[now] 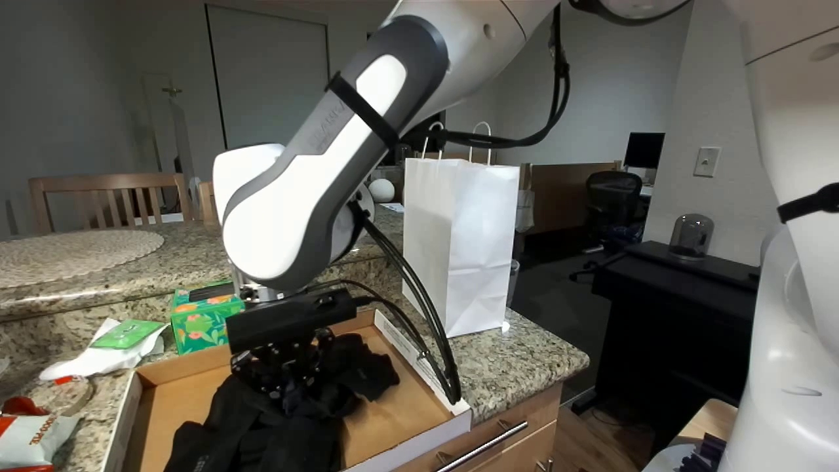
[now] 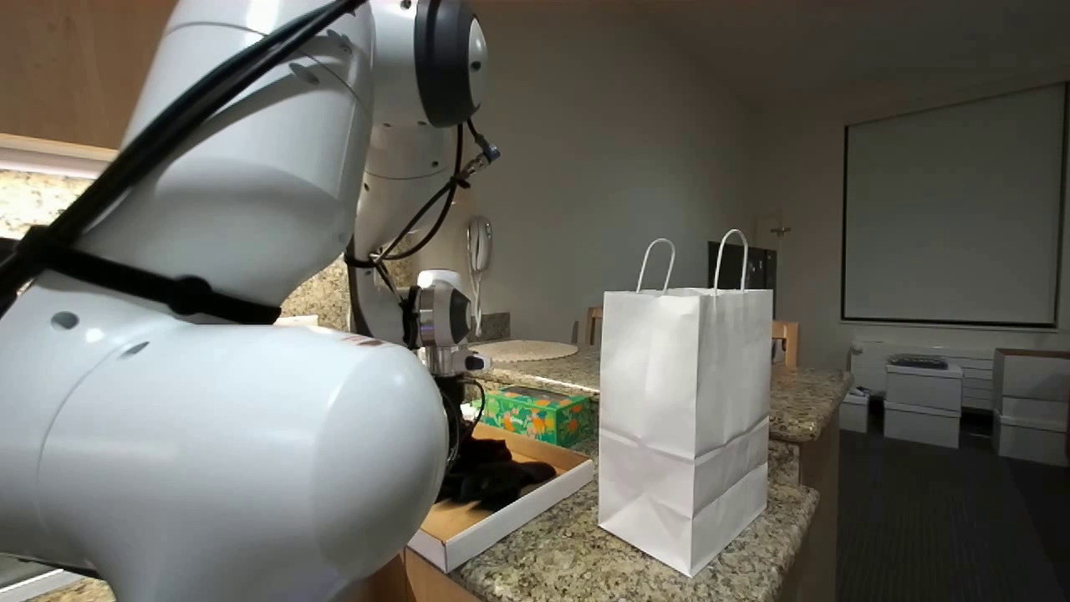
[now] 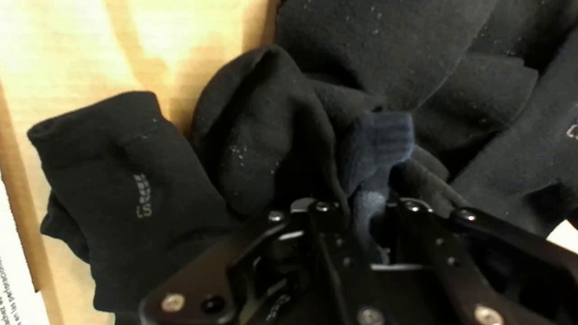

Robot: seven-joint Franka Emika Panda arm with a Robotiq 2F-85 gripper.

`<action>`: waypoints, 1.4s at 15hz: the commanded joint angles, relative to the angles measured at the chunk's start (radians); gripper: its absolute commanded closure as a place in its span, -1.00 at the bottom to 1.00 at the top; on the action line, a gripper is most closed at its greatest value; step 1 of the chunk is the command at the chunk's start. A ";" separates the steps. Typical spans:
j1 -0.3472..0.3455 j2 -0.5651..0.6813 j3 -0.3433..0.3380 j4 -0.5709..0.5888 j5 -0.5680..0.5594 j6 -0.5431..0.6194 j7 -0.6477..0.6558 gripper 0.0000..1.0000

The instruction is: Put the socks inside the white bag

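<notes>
Several black socks (image 1: pixel 275 432) lie in a heap in a shallow cardboard tray (image 1: pixel 396 419); the socks (image 2: pixel 506 481) also show in an exterior view. A dark blue sock (image 3: pixel 379 135) stands out among black socks (image 3: pixel 122 180) in the wrist view. My gripper (image 3: pixel 368 207) points down into the heap, its fingers close together with the dark blue sock between them. A fold of black sock touches one finger. In an exterior view the gripper (image 1: pixel 282 380) is low in the tray, its tips hidden among the socks. The white paper bag (image 1: pixel 459 242) (image 2: pixel 685 418) stands upright beside the tray, handles up.
A green floral box (image 1: pixel 203 321) stands behind the tray, against the raised counter ledge (image 1: pixel 196 255). A green packet (image 1: pixel 129 334) on white paper and a snack bag (image 1: pixel 36 439) lie beside the tray. The bag stands near the granite counter's edge (image 1: pixel 557 354).
</notes>
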 commanded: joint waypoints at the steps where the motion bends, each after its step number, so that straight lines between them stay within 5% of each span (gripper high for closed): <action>1: -0.006 -0.012 0.009 0.024 0.045 -0.071 -0.057 0.86; 7: -0.013 -0.055 0.018 0.116 0.060 -0.248 -0.122 0.80; 13: -0.039 -0.171 0.059 0.203 0.203 -0.495 -0.387 0.80; 21: -0.034 -0.311 0.067 0.421 0.158 -0.869 -0.468 0.80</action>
